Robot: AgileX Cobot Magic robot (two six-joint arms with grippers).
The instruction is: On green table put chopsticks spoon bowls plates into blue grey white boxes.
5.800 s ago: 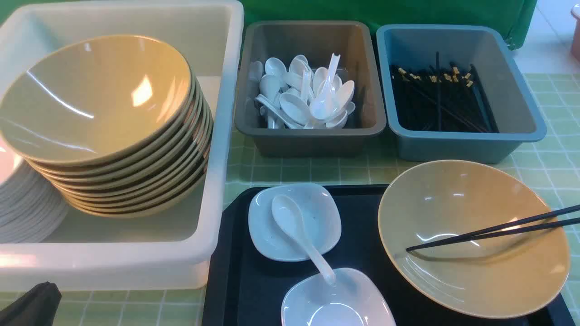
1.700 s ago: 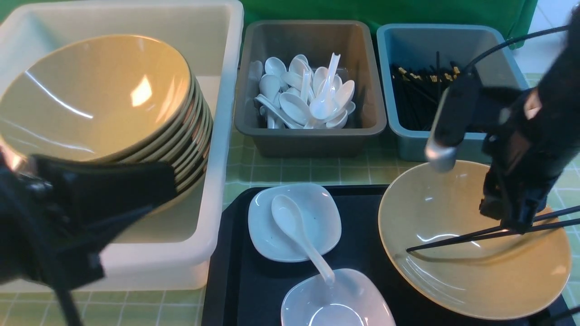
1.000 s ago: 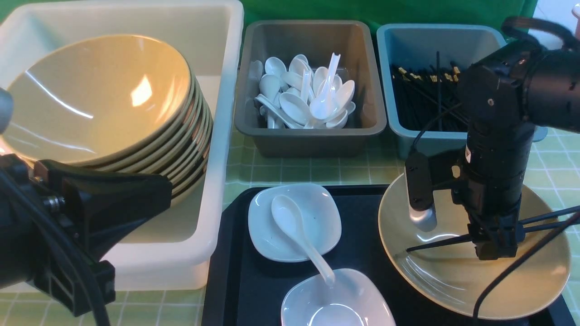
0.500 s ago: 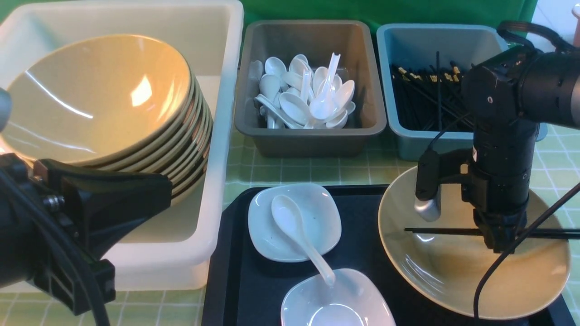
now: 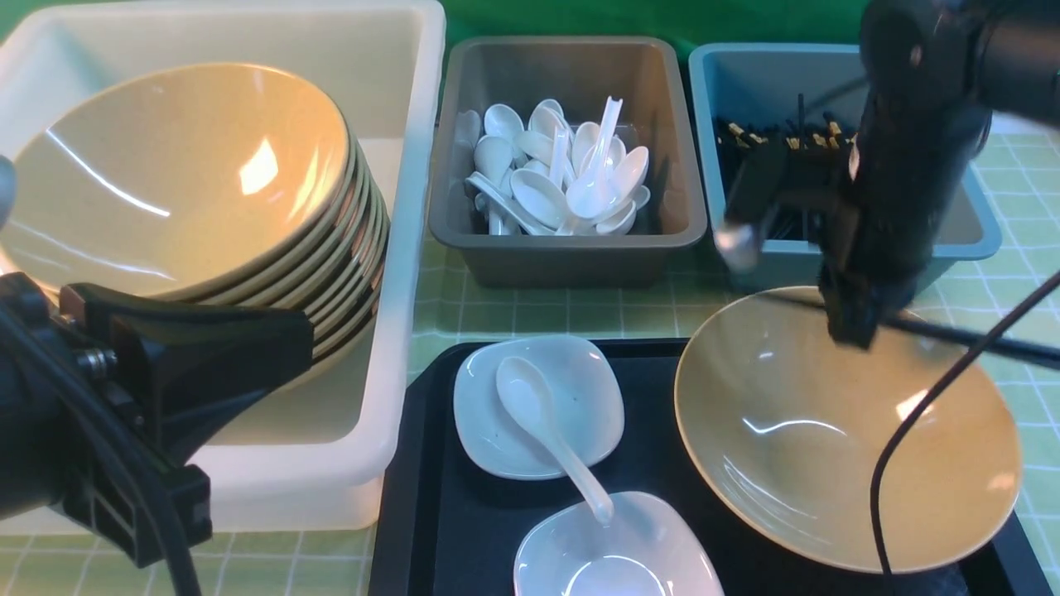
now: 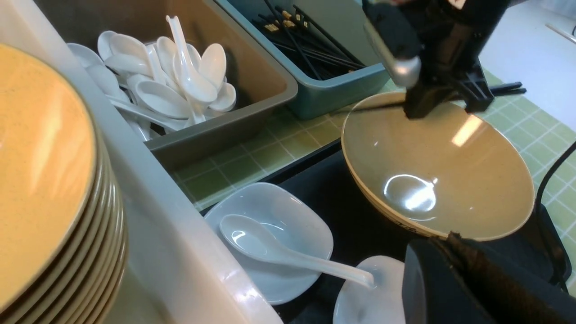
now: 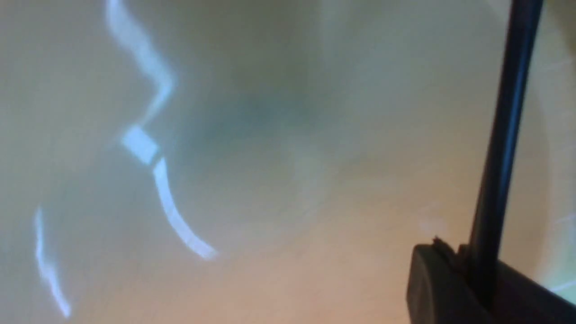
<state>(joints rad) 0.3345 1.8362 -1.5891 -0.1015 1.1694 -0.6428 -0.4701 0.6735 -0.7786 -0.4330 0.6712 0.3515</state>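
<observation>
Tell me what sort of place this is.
Probably a canteen-style dish-sorting station. Wares are sorted by kind: stacked bowls in the white box, spoons in the grey box, chopsticks in the blue box. A black tray holds more, unsorted.

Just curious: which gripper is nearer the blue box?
Right. The right gripper, clamping chopsticks, hangs just before the blue box; the left gripper is far off by the white box.

Glossy tan bowl (image 5: 828, 463), matt black tray (image 5: 431, 505)
</observation>
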